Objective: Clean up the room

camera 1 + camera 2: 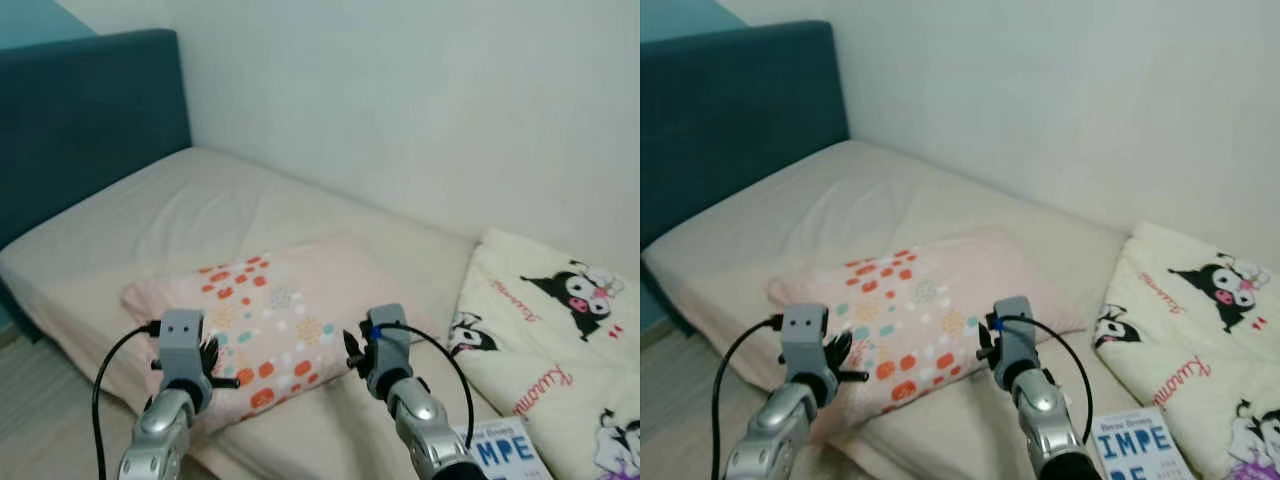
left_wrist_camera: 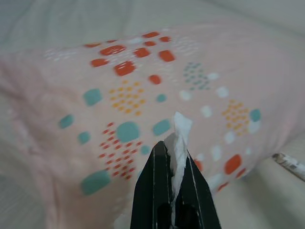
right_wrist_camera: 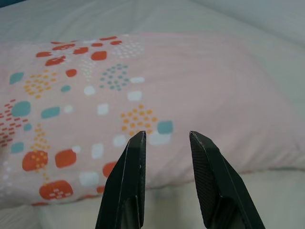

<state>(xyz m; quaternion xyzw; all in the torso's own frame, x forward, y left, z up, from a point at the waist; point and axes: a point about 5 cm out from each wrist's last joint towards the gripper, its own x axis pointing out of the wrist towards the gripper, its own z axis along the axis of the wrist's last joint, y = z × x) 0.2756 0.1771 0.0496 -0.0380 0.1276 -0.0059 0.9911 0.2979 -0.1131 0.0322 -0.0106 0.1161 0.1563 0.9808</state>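
Both arms were up over the near edge of the bed (image 1: pixel 200 215), right in front of the pink spotted pillow (image 1: pixel 270 320). The left hand (image 2: pixel 174 143) had its two black fingers pinched tight on a twisted scrap of white tissue (image 2: pixel 180 136), which poked out past the fingertips and hung just above the pillow's patterned cover. The right hand (image 3: pixel 167 138) sat beside it with its fingers parted and nothing between them, aimed at the pillow's near corner.

By the look of it, the step in hand was litter collection: the scrap was already lifted clear and carried, not yet disposed of. The pillow itself lay crooked across the middle of the mattress, well away from the blue headboard (image 1: pixel 85 115), with a cartoon-print blanket (image 1: pixel 560 330) bunched to the right and a book (image 1: pixel 510 450) at the bed's edge near the right arm.

The next move likely called for carrying the tissue off to a bin while keeping that pinch firm, as such a thin wisp could slip.
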